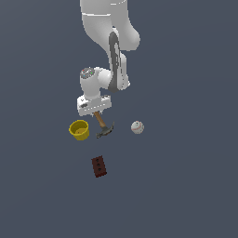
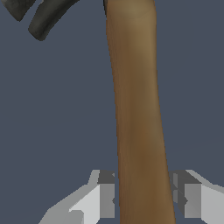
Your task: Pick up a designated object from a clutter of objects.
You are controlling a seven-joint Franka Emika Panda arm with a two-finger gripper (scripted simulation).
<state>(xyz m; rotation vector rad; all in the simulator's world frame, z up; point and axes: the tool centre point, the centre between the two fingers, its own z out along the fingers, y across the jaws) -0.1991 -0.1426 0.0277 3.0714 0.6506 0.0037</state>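
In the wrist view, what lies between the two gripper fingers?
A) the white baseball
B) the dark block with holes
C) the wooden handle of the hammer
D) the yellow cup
C: the wrist view shows the hammer handle running between the gripper fingers.

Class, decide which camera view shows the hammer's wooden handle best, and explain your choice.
The wrist view: the hammer's wooden handle fills the frame, running between the end effector fingers, with a gap on one side. In the exterior view only a short stretch of handle shows below the arm, above the dark head.
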